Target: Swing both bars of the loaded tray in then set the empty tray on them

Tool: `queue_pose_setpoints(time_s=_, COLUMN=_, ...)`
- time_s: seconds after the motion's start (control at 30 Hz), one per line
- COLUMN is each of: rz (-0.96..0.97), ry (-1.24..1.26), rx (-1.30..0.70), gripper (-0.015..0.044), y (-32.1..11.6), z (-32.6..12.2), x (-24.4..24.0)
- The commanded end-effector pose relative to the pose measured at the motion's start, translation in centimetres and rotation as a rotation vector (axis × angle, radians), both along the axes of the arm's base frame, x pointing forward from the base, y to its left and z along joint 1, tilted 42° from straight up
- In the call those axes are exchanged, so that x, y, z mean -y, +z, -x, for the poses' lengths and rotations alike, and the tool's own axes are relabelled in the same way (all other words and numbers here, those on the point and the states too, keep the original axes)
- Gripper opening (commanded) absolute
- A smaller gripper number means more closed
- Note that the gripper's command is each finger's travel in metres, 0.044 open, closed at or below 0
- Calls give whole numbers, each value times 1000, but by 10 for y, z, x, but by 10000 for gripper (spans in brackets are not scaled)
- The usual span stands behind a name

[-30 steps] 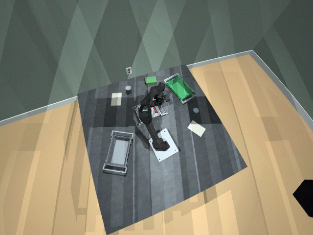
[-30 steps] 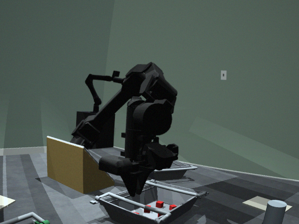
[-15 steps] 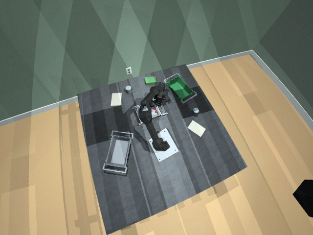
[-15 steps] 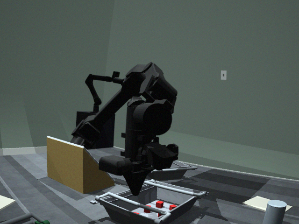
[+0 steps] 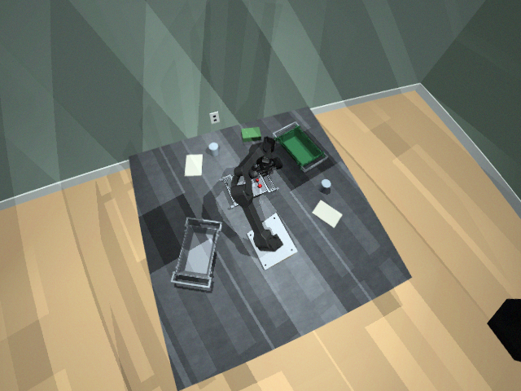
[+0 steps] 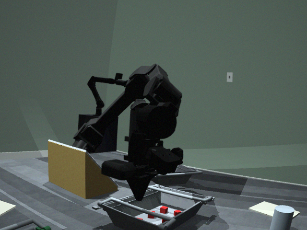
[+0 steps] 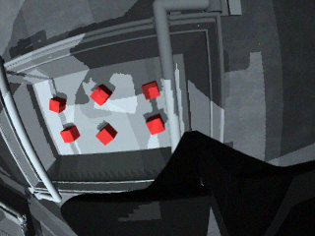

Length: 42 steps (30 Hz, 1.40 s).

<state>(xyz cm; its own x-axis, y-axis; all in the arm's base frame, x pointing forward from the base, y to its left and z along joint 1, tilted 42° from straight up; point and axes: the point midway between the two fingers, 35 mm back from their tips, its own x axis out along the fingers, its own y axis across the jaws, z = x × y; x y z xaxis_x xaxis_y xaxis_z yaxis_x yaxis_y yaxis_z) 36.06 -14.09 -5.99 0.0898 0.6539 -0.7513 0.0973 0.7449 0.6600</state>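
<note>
The loaded tray (image 6: 188, 212) (image 7: 199, 64) stands under the arm, with several red blocks (image 6: 163, 209) (image 7: 101, 94) on its floor. One wire bar (image 6: 136, 206) (image 7: 169, 98) crosses above the load, inward of the end rim. The other bar (image 6: 178, 194) (image 7: 25, 133) runs along the opposite end, seemingly just inside its rim. My gripper (image 6: 139, 198) (image 7: 190, 137) is shut and empty, tip down by the first bar, near a long side; contact cannot be told. The empty tray (image 5: 197, 252) (image 6: 173, 179) lies apart, its bars at its ends.
A green tray (image 5: 300, 145) and a green block (image 5: 251, 133) are at the back. Two pale cylinders (image 5: 213, 147) (image 5: 326, 185) and two cream plates (image 5: 193, 164) (image 5: 327, 213) flank the arm. The arm's base stands on a wedge-shaped mount (image 6: 66, 168).
</note>
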Motion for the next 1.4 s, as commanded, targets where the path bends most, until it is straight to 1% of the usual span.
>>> queue_pose_setpoints(time_s=0.0, rz=0, ry=0, rx=0, gripper=0, y=0, z=0, x=0)
queue_pose_setpoints(time_s=1.07, rz=0, ry=0, rx=0, gripper=0, y=0, z=0, x=0)
queue_pose_setpoints(time_s=1.27, rz=0, ry=0, rx=0, gripper=157, y=0, z=0, x=0)
queue_pose_setpoints(time_s=1.37, rz=1, ry=0, rx=0, gripper=236, y=9, z=0, x=9)
